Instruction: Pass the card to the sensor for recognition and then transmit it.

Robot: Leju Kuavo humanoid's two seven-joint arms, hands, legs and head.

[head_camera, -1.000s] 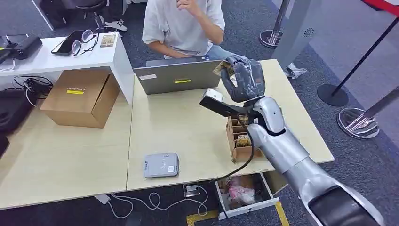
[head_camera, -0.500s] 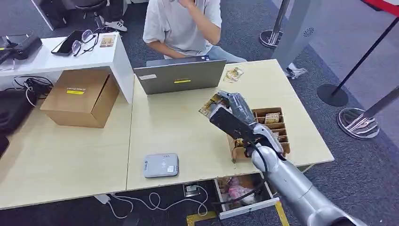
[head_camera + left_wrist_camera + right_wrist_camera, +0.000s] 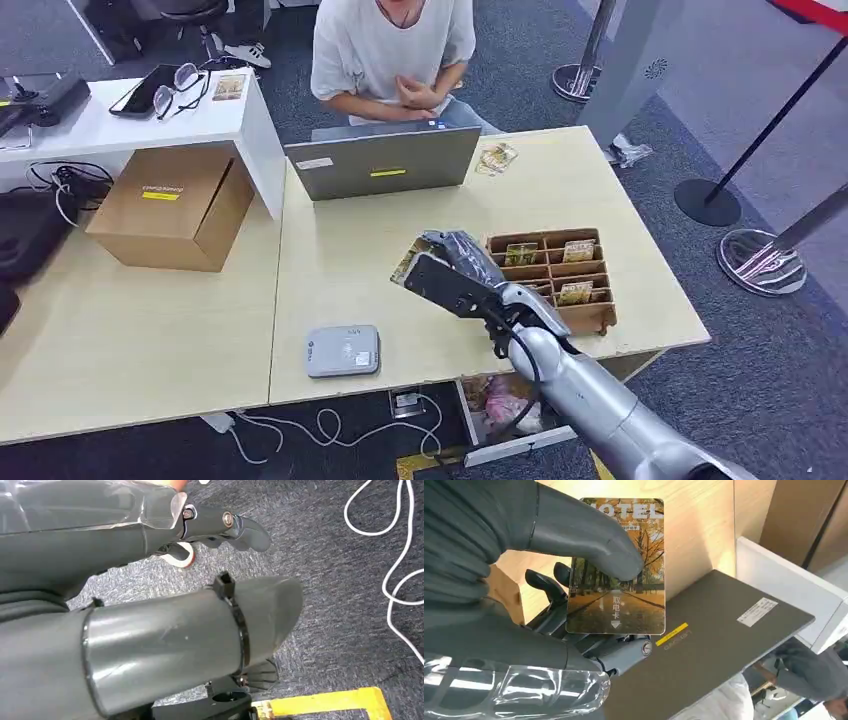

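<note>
Card: pinched flat between thumb and fingers of the right hand — face left bare, likely so the sensor can read it.
Sensor: grey pad near the table's front edge — card hangs above the table, short of it.
Left hand: hangs over the floor, holds nothing; its fingers are extended open.

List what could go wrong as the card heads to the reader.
The right hand holds the card by thumb pressure on its face, so it might slip. The grey reader sits near the table edge; a hard tap could nudge it. The laptop stands close behind the arm's path.
</note>
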